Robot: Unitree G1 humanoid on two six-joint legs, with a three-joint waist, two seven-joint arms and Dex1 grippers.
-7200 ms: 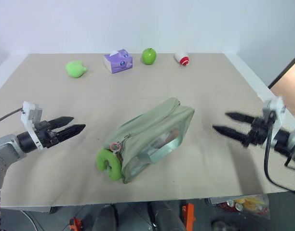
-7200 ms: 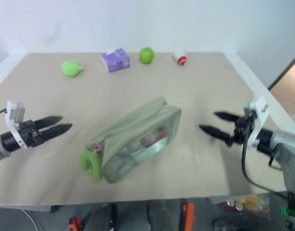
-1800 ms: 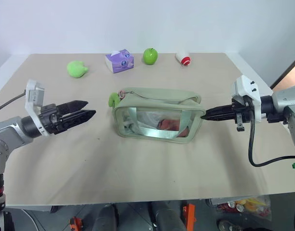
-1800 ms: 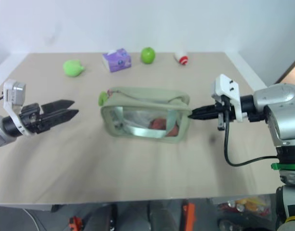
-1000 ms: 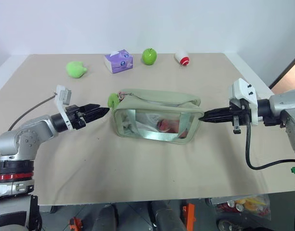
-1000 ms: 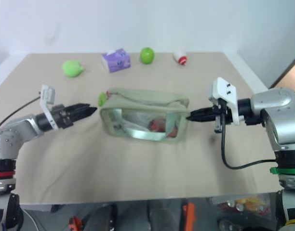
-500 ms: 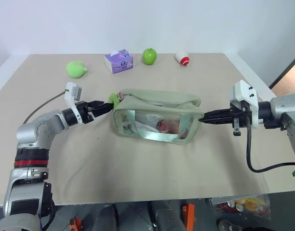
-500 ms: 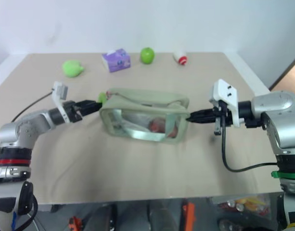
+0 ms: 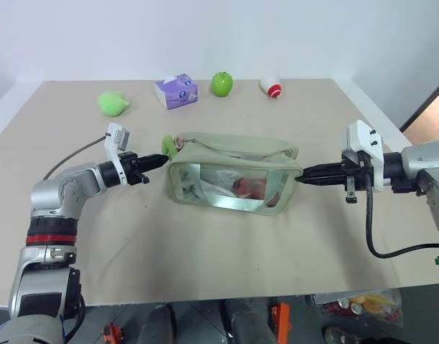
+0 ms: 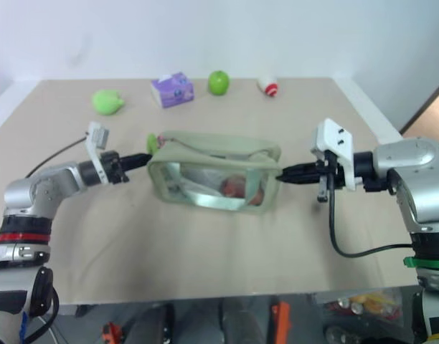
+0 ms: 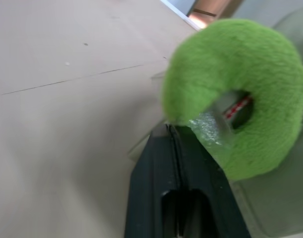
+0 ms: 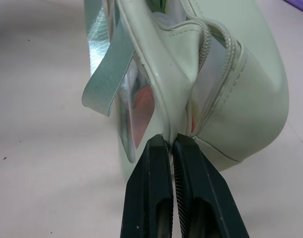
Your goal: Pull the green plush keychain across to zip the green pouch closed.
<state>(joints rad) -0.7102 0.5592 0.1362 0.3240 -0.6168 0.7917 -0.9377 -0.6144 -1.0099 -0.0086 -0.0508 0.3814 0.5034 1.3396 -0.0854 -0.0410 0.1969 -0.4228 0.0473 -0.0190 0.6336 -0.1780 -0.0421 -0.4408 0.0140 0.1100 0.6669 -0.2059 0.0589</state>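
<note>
Fingers of the left gripper (image 11: 174, 130) are pressing together at the green plush keychain (image 11: 250, 94) by the green pouch (image 9: 234, 175) mid-table, while the right gripper (image 12: 171, 141) is pinching the pouch's opposite end seam.

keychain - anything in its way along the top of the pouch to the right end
Nothing visible blocks it. The keychain sits at the pouch's left end by the left hand; only the pouch's own zipper lies along the top.

light: bright, even, overhead | shadows: faint on worktop (image 9: 227, 279) | right eye view: softer | left wrist view: close-up blurred
</note>
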